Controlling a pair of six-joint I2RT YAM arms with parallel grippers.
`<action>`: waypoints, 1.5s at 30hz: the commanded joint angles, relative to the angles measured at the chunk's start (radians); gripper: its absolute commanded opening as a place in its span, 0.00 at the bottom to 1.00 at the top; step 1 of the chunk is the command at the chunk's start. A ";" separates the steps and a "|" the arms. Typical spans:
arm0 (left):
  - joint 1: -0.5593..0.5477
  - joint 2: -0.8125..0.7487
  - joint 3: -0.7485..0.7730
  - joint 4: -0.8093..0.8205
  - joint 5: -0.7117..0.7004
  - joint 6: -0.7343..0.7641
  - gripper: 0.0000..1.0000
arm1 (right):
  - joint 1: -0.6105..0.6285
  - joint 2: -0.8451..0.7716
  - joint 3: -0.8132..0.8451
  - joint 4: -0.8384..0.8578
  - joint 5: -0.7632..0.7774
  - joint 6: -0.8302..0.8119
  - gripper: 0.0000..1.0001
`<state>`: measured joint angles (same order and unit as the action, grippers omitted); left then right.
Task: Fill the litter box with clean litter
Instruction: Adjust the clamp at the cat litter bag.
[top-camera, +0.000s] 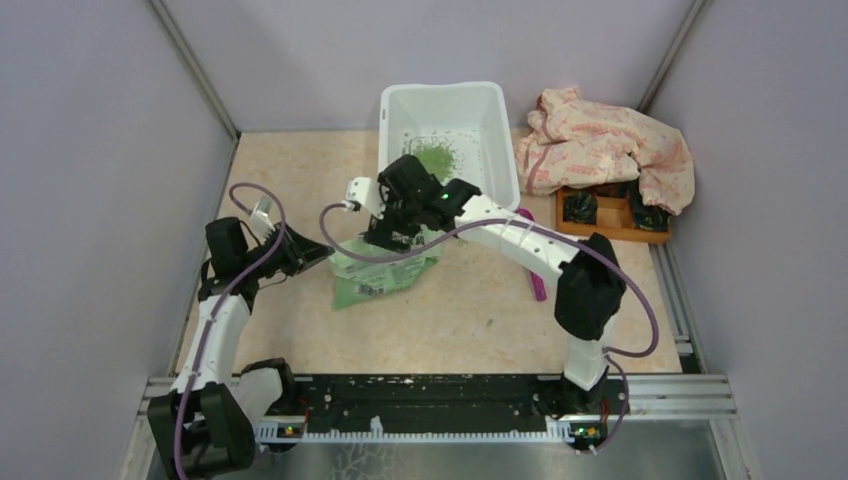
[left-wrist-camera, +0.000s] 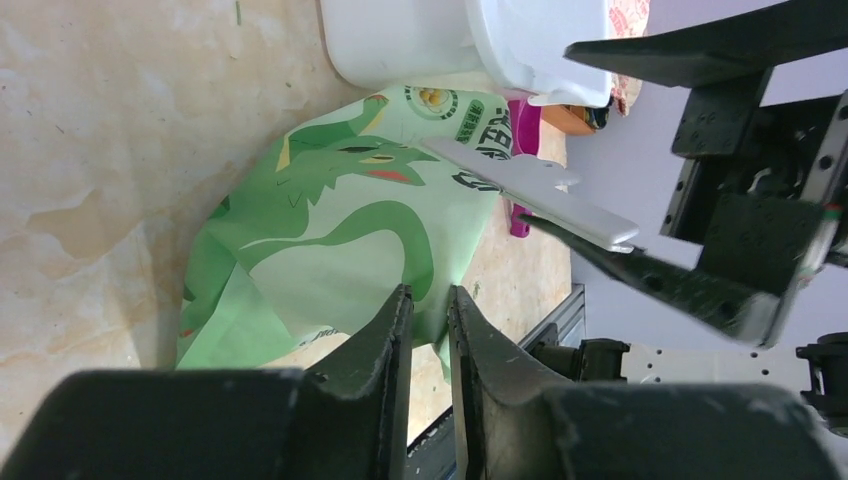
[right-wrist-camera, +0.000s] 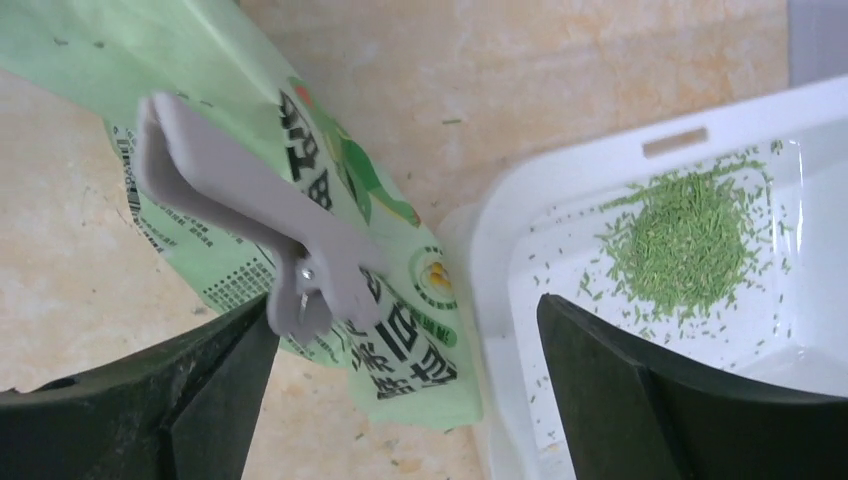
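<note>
Right claw (right-wrist-camera: 405, 300) wide open, empty, over bag (right-wrist-camera: 400, 360)

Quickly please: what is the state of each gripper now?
Left gripper: nearly closed, pinching the edge of the green bag.
Right gripper: wide open, holding nothing, just beside the bag's white clip.

Litter box (top-camera: 445, 106): stood open above across its far half.
Green bag (top-camera: 385, 275): blocked the box's near-left corner.
Near surface (top-camera: 480, 320): lay bare.
Cloth (top-camera: 600, 150): crowded the right side.
</note>
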<state>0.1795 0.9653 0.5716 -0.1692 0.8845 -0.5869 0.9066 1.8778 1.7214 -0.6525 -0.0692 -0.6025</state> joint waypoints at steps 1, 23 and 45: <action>-0.002 -0.017 0.017 -0.042 0.030 0.033 0.23 | -0.101 -0.213 -0.120 0.237 -0.150 0.133 0.98; 0.044 -0.069 0.045 -0.210 -0.027 0.111 0.15 | -0.198 -0.221 -0.281 0.212 -0.477 -0.043 0.76; 0.046 -0.199 0.063 -0.369 0.012 0.136 0.14 | -0.101 -0.058 -0.136 0.124 -0.389 -0.136 0.56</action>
<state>0.2188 0.7929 0.5919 -0.4873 0.8581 -0.4740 0.8013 1.7924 1.5208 -0.5255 -0.4698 -0.7090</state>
